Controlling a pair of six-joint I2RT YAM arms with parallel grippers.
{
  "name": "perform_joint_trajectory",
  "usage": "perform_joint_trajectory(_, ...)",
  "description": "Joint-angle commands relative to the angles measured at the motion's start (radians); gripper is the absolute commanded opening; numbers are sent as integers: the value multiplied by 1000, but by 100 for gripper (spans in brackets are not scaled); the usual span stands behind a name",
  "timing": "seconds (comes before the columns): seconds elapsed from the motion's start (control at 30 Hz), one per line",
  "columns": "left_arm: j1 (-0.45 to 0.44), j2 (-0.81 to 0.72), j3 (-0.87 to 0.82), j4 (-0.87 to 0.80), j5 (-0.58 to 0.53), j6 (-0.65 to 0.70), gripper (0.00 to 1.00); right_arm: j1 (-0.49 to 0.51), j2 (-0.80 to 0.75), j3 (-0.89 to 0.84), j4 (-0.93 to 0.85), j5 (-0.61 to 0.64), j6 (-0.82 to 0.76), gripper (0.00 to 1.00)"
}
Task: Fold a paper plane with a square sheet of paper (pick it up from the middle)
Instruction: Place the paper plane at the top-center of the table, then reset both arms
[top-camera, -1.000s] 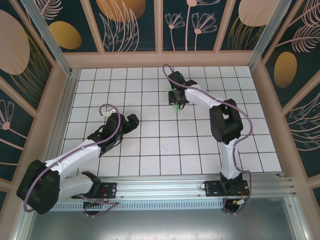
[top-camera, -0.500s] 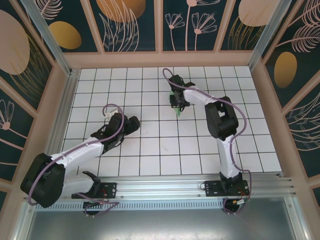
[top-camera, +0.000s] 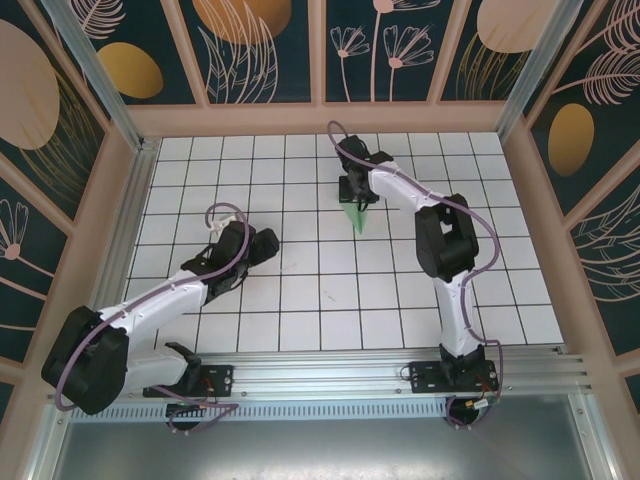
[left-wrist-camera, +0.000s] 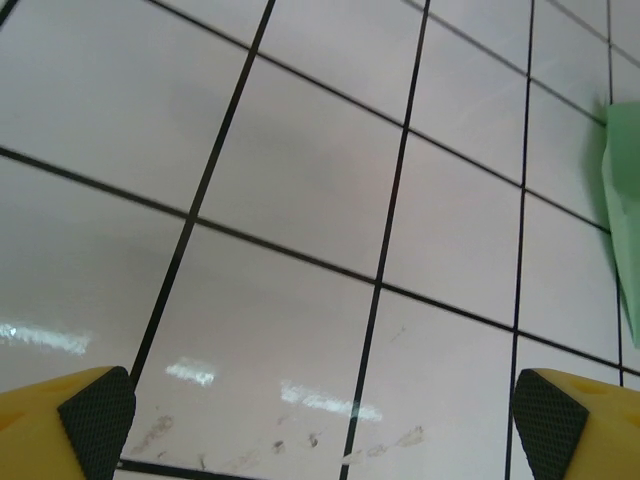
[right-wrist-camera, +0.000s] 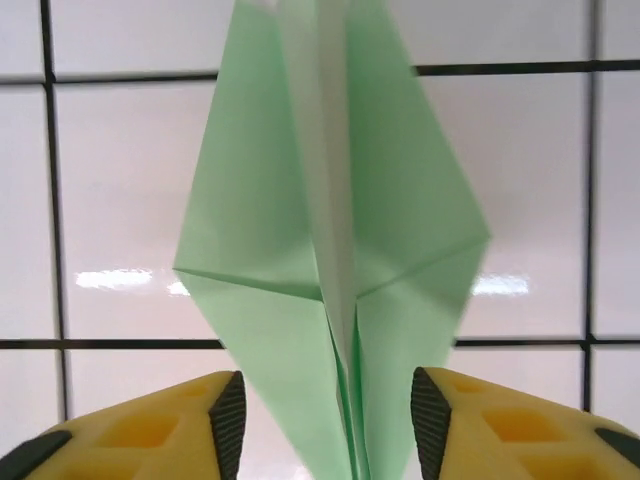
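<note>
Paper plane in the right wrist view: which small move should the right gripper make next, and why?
Probably draw the right gripper straight back from the paper plane, without closing. Its jaws stand apart, the plane's narrow end seems loose between them, and the dart looks fully folded.

Seemingly matt paper plane (right-wrist-camera: 262, 215), glossy table (right-wrist-camera: 125, 190)
</note>
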Motion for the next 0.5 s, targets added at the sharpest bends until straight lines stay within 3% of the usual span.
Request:
perform_joint_trajectory(0.0,7,-36,81,-62,-100,70,98,-1,-206,1,-12,76,32,66)
perform_joint_trajectory(0.23,46,-90,163,-58,-291,212,98,-32,-607,-304,250,332,15,98)
perform_joint_trajectory(0.47,183,-205,69,66,-458,321,98,-215,-986,-773,607,421,24,99)
